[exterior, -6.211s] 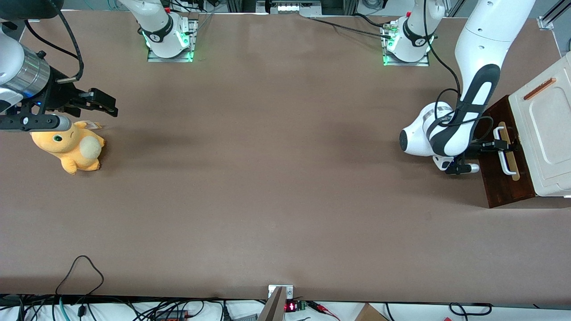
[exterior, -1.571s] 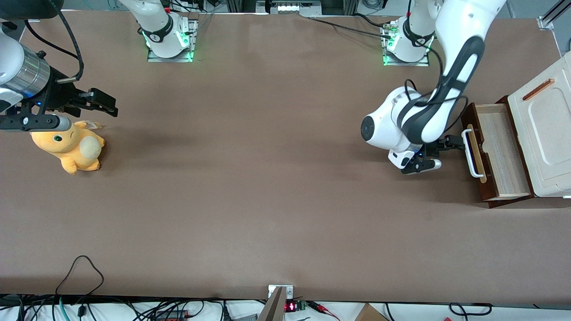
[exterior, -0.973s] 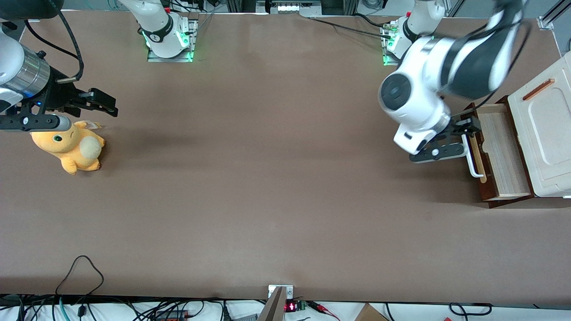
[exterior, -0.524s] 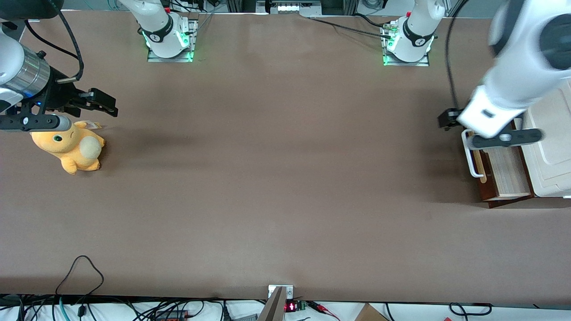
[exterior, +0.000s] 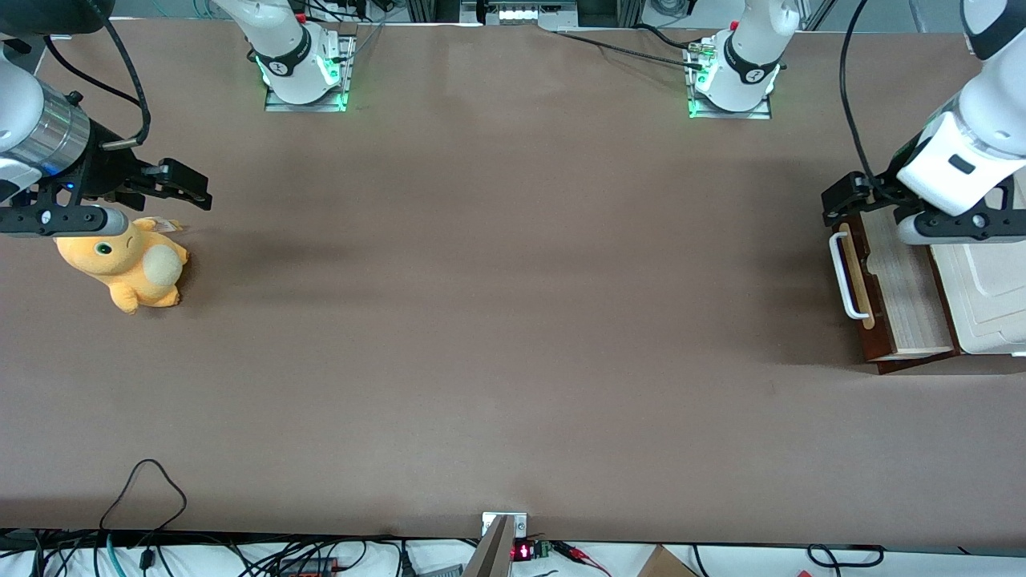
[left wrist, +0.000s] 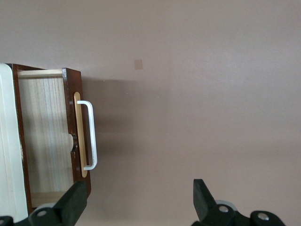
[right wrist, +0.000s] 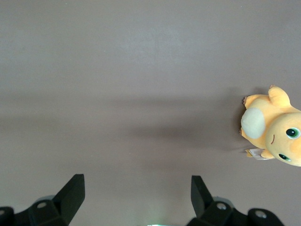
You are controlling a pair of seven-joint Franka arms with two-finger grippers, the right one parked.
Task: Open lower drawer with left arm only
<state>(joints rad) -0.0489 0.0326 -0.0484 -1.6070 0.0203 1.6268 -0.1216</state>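
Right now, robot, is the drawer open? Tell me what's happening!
Gripper open, holding nothing, raised above the drawer. Lower drawer pulled out, handle free. Nothing in the way.

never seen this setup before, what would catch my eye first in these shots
The lower drawer stands pulled out at the working arm's end of the table, its light wood inside and white bar handle showing. The left arm's tool hangs open above it, holding nothing. Toward the parked arm's end, a yellow plush toy lies alone on the brown table.
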